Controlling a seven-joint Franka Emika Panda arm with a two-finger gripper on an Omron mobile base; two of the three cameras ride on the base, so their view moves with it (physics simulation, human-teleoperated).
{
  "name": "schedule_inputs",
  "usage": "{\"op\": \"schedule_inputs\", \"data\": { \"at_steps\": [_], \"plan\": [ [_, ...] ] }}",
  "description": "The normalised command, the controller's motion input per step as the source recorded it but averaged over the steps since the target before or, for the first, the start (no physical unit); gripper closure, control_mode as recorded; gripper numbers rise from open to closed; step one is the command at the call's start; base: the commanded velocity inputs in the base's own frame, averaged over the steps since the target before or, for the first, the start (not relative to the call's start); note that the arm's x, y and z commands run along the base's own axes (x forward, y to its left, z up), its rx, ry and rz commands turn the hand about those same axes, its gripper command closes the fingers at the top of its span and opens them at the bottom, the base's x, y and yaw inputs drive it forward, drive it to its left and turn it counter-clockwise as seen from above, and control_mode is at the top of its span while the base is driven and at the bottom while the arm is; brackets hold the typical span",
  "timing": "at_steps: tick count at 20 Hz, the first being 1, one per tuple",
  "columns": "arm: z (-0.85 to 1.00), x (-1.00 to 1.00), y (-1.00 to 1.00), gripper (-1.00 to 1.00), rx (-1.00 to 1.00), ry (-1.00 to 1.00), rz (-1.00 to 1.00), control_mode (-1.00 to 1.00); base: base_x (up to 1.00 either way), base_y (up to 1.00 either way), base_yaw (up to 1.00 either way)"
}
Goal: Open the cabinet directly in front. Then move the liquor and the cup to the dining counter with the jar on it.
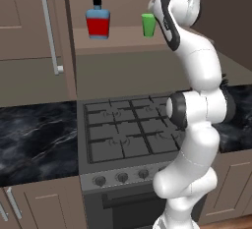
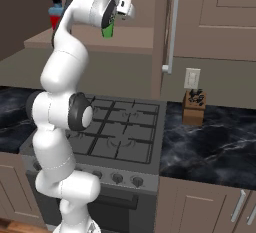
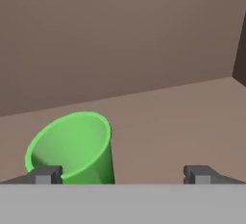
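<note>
Cabinet point(image 1: 49, 31) open. Cup point(image 3: 72, 148) upright on shelf point(image 3: 168, 117), off-centre toward one fingertip. Tool point(image 3: 122, 175) spread wide, empty, likely lining up. Liquor point(image 1: 98, 20) well apart, same shelf.

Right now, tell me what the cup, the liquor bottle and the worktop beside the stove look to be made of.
Cup: likely plastic; plain, matte, evenly bright green thin wall.
Liquor bottle: probably glass; pale blue body, red label, black cap.
Worktop: polished marble look; black with white veins, though the render leaves that open.

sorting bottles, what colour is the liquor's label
Red, clearest in the left base view: liquor.
</note>
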Motion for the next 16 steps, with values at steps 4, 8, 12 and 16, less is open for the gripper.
{"op": "schedule_inputs", "data": {
  "at_steps": [4, 8, 12, 16],
  "plan": [
    [-0.39, 0.01, 0.0, -1.0, 0.0, 0.0, 0.0, -1.0, 0.0, 0.0, 0.0],
    [-0.44, 0.0, 0.0, -1.0, 0.0, 0.0, 0.0, -1.0, 0.0, 0.0, 0.0],
    [-0.24, 0.01, 0.0, -1.0, 0.0, 0.0, 0.0, -1.0, 0.0, 0.0, 0.0],
    [-0.04, 0.04, 0.0, -1.0, 0.01, 0.0, 0.0, -1.0, 0.0, 0.0, 0.0]
  ]
}}
